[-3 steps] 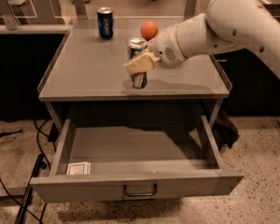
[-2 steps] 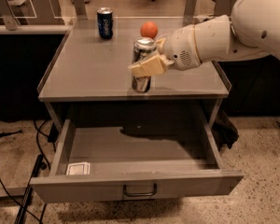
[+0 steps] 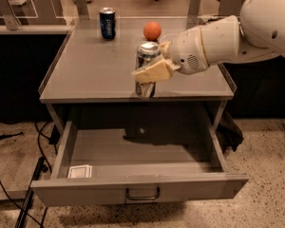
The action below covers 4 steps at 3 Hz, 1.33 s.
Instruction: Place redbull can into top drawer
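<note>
The redbull can [image 3: 146, 56], slim and silver with a silver top, is upright in my gripper [image 3: 150, 70], which is shut on its middle. The can hangs at the front edge of the cabinet top [image 3: 85, 75], its base just above that edge. The top drawer [image 3: 133, 189] is pulled fully open below, wide and shallow, with a small bar handle [image 3: 142, 194] on its front panel. The can's shadow falls on the drawer floor near the back.
A dark blue Pepsi can [image 3: 107, 23] stands at the back left of the cabinet top. An orange ball [image 3: 152, 31] sits at the back centre. A small white card [image 3: 80, 171] lies in the drawer's front left corner. Cables run on the floor at left.
My gripper has carried the can forward and slightly right, from over the cabinet top to its front edge. The drawer, Pepsi can and orange ball have not moved.
</note>
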{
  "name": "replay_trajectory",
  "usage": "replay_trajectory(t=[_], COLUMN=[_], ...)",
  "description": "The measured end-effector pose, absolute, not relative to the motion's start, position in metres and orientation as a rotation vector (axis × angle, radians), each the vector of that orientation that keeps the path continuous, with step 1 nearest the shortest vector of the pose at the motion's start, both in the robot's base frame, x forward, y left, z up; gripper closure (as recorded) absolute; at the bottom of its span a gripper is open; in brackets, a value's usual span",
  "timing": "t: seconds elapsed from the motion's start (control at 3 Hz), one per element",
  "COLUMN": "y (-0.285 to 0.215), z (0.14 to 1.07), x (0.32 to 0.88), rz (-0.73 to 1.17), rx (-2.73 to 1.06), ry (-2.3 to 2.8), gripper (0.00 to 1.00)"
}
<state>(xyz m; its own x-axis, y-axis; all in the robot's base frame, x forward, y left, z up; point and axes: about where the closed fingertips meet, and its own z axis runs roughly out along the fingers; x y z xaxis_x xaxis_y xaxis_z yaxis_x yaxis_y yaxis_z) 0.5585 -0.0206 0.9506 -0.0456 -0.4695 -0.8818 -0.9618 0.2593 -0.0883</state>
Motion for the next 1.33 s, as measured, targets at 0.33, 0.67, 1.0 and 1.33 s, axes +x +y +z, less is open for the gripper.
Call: replay_trajectory(t=[0.33,0.67,1.0,1.33], y=[-0.025,-0.028,-0.025,-0.017], z=[0.929,0.893,0.851,0.809], x=[0.541,0.523,0.513,0.507], rz=[0.72,0.747,0.781,0.799], rx=[-1.364,-1.367,-1.38,-1.416], ry=[1.647,1.639,1.614,1.57], gripper=[1.0,1.0,1.0,1.0])
